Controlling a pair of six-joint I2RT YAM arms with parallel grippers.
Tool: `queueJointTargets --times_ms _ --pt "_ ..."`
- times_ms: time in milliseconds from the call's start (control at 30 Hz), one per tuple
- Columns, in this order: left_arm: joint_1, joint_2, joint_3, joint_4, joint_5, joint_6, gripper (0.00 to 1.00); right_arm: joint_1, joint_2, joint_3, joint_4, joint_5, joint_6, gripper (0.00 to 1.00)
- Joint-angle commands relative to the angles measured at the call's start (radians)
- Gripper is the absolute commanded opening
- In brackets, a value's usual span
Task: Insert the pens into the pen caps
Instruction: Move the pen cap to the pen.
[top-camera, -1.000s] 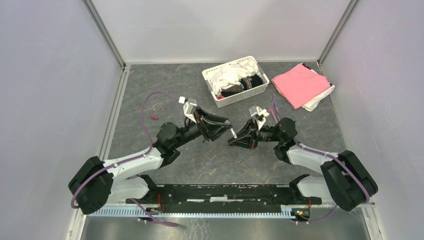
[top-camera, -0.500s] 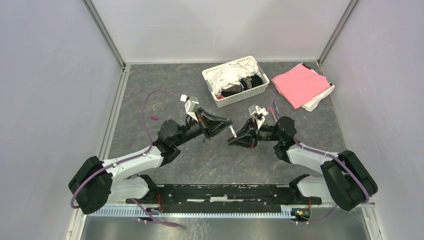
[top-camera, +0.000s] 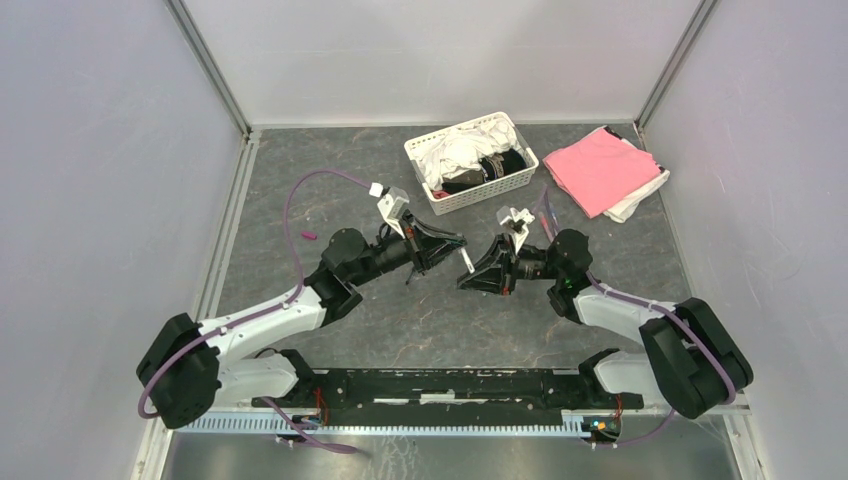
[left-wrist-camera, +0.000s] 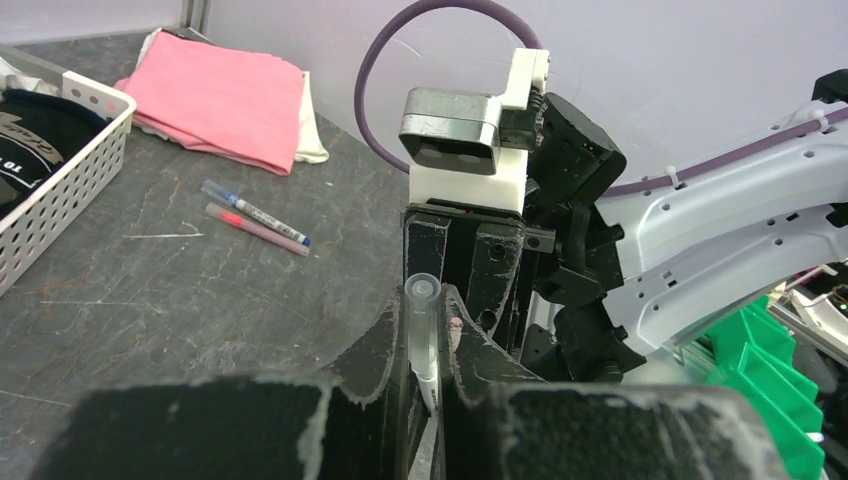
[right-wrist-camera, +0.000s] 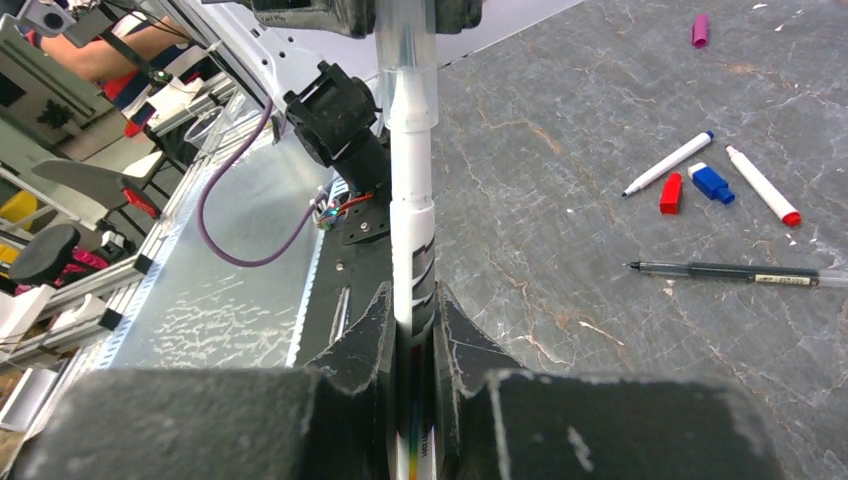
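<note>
right jaws clamp white pen (right-wrist-camera: 412, 250) | left jaws pinch clear cap (left-wrist-camera: 424, 340)

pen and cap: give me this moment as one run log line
left hand: shut on clear cap | right hand: shut on white pen | contact: pen end inside cap
</note>
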Motion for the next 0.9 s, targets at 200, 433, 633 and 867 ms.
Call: queueJointTargets --times_ms 200,433,633,867 --pt "-0.039 0.05 -0.078 0.151 -0.004 -0.101 0.02 -0.031 -0.017 -0.007 0.163 0.06 0.07 0.0" --pt "-0.039 0.003 -0.041 0.085 -0.195 -0.095 0.02 -0.014 -0.019 0.033 -0.059 0.036 -0.121 0.0" --pt "-0.03 -0.128 0.05 -0.169 -0.426 0.055 0.02 0.007 -0.01 0.08 -0.234 -0.02 -0.269 0.0" --pt "-0.008 -0.199 0.102 -0.295 -0.485 0.122 0.02 0.011 -0.011 0.107 -0.334 -0.071 -0.378 0.0"
